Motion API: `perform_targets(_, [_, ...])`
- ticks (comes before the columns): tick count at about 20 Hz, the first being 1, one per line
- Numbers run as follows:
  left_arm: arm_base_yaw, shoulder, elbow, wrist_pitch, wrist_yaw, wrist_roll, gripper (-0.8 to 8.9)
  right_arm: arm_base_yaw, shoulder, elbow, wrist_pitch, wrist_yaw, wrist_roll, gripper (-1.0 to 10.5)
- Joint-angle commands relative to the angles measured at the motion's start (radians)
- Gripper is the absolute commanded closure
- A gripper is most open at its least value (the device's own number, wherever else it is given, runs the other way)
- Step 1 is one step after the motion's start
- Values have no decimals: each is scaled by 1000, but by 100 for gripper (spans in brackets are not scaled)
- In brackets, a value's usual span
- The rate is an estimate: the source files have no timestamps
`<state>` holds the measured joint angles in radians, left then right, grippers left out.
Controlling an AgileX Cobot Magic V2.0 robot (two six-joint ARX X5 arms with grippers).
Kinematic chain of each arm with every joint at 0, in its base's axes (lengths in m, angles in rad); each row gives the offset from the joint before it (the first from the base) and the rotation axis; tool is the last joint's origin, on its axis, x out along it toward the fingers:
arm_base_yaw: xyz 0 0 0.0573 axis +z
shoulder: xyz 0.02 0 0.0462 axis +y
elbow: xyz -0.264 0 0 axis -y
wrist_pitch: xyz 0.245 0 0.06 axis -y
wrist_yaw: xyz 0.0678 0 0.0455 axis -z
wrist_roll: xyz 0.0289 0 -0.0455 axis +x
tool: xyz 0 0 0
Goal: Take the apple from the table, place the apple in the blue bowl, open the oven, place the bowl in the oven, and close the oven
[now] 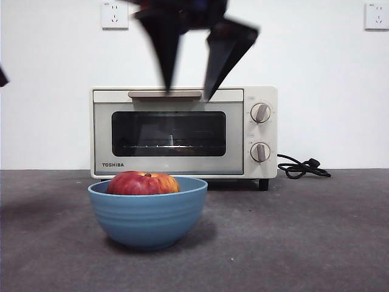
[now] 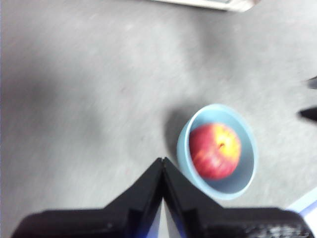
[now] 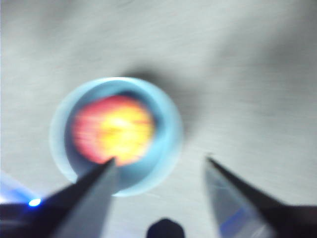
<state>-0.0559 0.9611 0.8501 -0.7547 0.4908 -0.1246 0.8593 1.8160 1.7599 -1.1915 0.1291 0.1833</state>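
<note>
The red and yellow apple (image 1: 144, 183) lies inside the blue bowl (image 1: 148, 218), which stands on the table (image 1: 304, 243) in front of the oven (image 1: 182, 131). The oven's dark glass door is shut under its beige handle (image 1: 165, 95). My right gripper (image 1: 188, 92) hangs open and blurred high above the bowl, holding nothing. From the right wrist, the open jaws (image 3: 160, 160) frame the bowl (image 3: 168, 148) and apple (image 3: 114, 130) below. My left gripper (image 2: 162, 159) is shut and empty, beside the bowl (image 2: 245, 173) with the apple (image 2: 215, 150).
A black cord (image 1: 302, 167) lies coiled on the table right of the oven. Two knobs (image 1: 260, 113) sit on the oven's right side. Wall sockets (image 1: 115, 14) are on the white wall. A dark arm tip (image 1: 3, 78) shows at the left edge.
</note>
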Motion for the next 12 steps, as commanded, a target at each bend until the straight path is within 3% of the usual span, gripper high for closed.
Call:
perform_targets(1, [-3,63,51,32,14,-7,819,-39,-32,-18,-24,61,-26,954])
perform_targets(4, [-5,171,170,46,14,-6,819,-118,-131,-95,-19,55,-30,954])
perform_targets(8, [-33,341,381,46,15,-2,819,-279,-325,-329,27,49,-38,954])
perform_targets(12, [-97,519,576,76,-2,18,819,-457,-555,-548,78,-52,-39,954])
